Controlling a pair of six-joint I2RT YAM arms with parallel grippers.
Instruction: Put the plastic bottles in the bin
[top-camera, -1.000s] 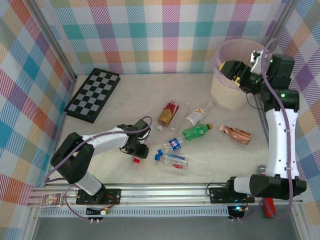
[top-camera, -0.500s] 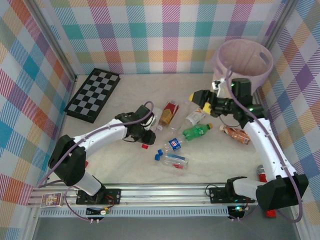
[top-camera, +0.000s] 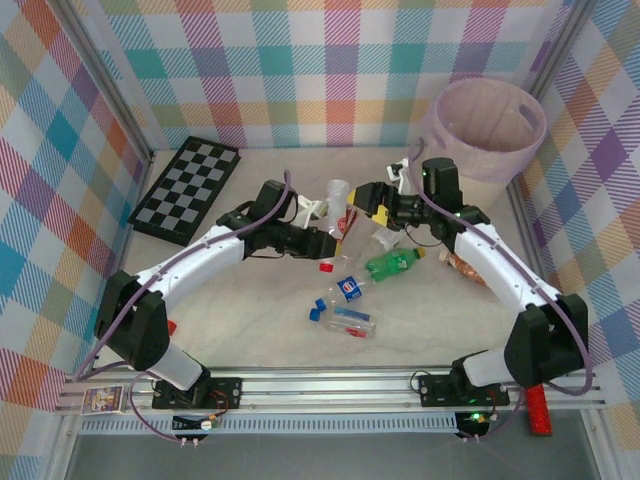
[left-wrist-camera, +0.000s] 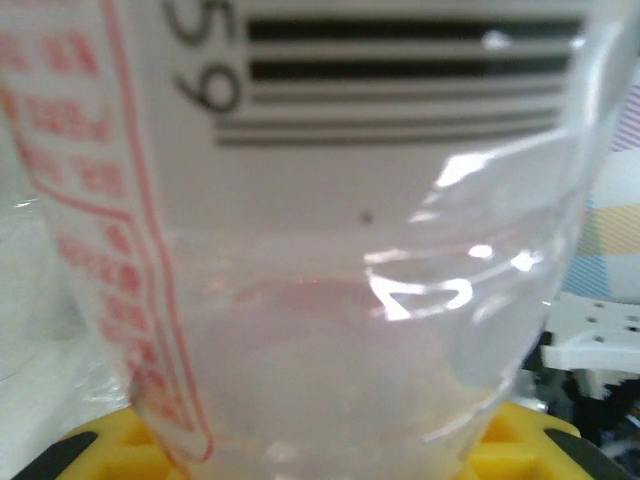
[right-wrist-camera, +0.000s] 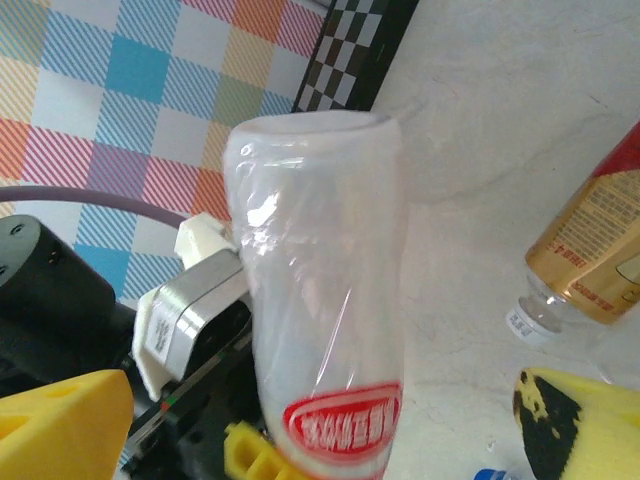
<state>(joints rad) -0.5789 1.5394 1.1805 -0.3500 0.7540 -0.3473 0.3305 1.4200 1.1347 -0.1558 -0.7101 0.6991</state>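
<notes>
L end effector (top-camera: 328, 236) clamped on clear bottle (top-camera: 337, 200); R end effector (top-camera: 366, 206) wide, beside it.

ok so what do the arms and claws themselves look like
The left arm and right arm have white shells between black joints, and a dull purple cable trails along each. The left claw and right claw are black with chunky yellow fingers, one of them scuffed with black marks.
</notes>
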